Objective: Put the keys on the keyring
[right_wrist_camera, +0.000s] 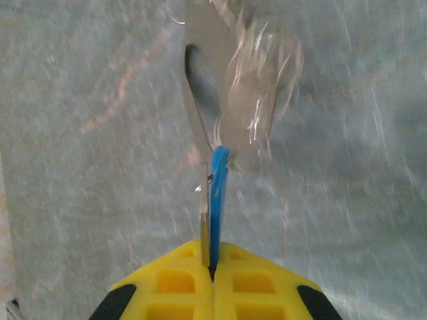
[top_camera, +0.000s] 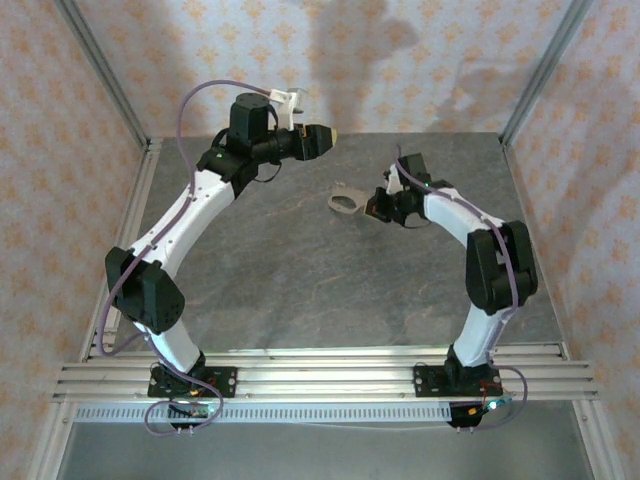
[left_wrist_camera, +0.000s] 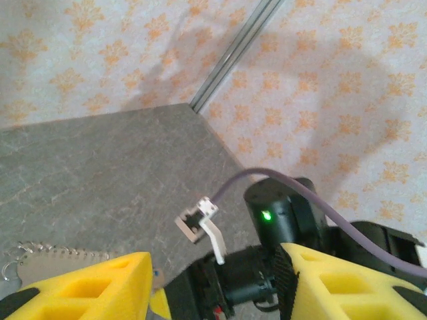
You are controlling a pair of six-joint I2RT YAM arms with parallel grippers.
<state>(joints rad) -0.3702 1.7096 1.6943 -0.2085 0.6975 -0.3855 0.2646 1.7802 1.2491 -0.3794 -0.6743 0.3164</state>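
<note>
Blue plastic marks the head of the key (right_wrist_camera: 218, 187), pinched edge-on between the tightly closed right fingers (right_wrist_camera: 177, 280), with a thin metal strip pressed against its left side. Just ahead of it is the keyring (right_wrist_camera: 247, 93), a pale loop with a dark oval opening. It is so blurred in the right wrist view that I cannot tell whether the key touches it. From above, the keyring appears near the middle of the grey stone-patterned surface (top_camera: 300, 290), just beside the right fingers. The left fingers (left_wrist_camera: 87, 287) hang above the surface, spread apart with nothing between them. In the left wrist view the keyring's beaded edge is cut off by one yellow finger. Beyond them a purple cable (left_wrist_camera: 280, 179) arcs over a black joint (left_wrist_camera: 280, 217) with a green light.
</note>
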